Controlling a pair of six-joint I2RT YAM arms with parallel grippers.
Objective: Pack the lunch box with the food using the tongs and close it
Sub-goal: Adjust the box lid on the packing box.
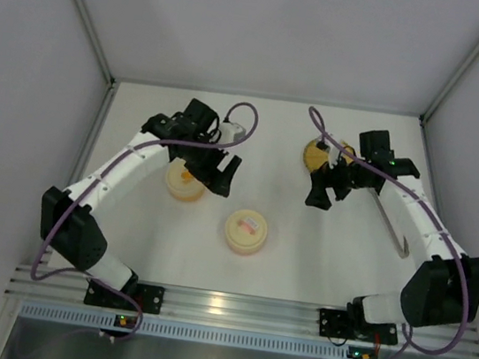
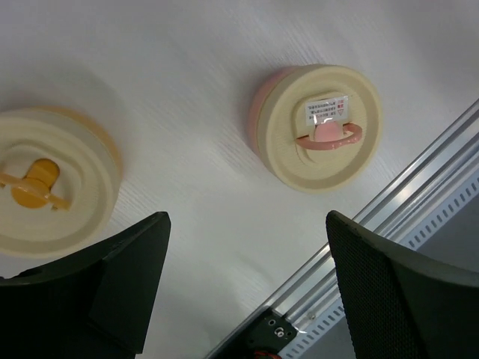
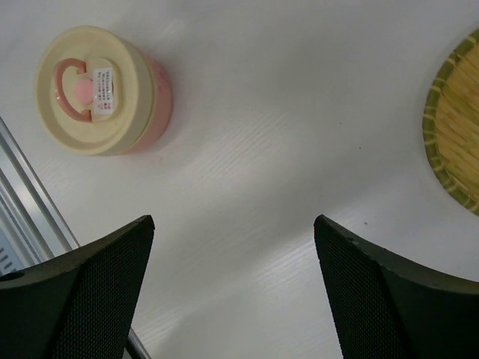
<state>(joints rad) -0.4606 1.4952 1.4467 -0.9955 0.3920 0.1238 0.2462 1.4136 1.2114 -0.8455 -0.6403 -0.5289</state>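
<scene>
Tongs point(image 1: 391, 228) untouched at right; pink lunch box point(image 2: 318, 127), orange lunch box point(image 2: 45, 187) lidded. Left gripper point(image 2: 247, 292), right gripper point(image 3: 236, 292) wide, empty. Packing all ahead.

A flat white matte tabletop point(image 1: 300, 259) lies in the middle, with pale grey wall panels point(image 1: 269, 32) at 9, 12 and 3 o'clock. A silver ribbed aluminium rail point(image 1: 230, 308) runs along 6 o'clock.

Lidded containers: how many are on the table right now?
2. The orange-handled container stands left of centre, partly under the left arm; the pink-handled container stands mid-table, closer to the near edge. Another may be hidden under that arm.
</scene>
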